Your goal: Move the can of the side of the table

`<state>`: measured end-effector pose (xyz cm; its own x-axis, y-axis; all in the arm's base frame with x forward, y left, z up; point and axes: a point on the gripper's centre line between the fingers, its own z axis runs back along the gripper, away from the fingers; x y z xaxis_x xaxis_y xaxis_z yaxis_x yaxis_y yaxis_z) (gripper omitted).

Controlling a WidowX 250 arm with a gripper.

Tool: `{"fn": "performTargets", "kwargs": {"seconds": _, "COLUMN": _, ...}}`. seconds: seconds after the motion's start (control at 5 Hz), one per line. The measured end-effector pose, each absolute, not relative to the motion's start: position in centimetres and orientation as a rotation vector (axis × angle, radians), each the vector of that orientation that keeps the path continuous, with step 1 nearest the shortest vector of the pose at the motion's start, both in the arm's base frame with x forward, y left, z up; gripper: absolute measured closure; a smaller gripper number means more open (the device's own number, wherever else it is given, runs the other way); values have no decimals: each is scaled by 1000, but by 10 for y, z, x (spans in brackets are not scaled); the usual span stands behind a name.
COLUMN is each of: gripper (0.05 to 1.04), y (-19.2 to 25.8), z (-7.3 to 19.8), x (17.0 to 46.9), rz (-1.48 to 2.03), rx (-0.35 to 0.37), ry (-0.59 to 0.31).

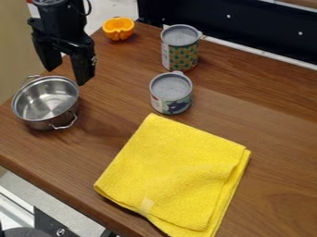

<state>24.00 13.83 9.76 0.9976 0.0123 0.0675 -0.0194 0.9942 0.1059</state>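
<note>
My gripper (64, 76) hangs at the upper left, above the back rim of the steel pot, its two fingers spread apart with nothing between them. Two cans stand upright on the wooden table (272, 139). The taller can (180, 52), green and yellow patterned with a grey lid, is near the back edge. In front of it and slightly left is the shorter can (171, 95), with a grey top and a blue and white label. Both are to the right of the gripper, apart from it.
The steel pot (44, 118) with two wire handles sits near the left edge. An orange cup-like object (118, 28) is at the back left corner. A folded yellow cloth (180, 171) covers the front middle.
</note>
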Motion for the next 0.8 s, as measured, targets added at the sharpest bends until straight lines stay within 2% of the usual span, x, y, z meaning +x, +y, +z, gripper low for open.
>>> {"fn": "performTargets", "kwargs": {"seconds": 0.4, "gripper": 87, "y": 145, "z": 89, "x": 245, "rz": -56, "rx": 94, "ry": -12}}
{"fn": "performTargets", "kwargs": {"seconds": 0.6, "gripper": 87, "y": 150, "z": 88, "x": 252, "rz": -139, "rx": 110, "ry": -27}}
{"fn": "performTargets", "kwargs": {"seconds": 0.8, "gripper": 87, "y": 157, "z": 89, "x": 267, "rz": -364, "rx": 139, "ry": -56}}
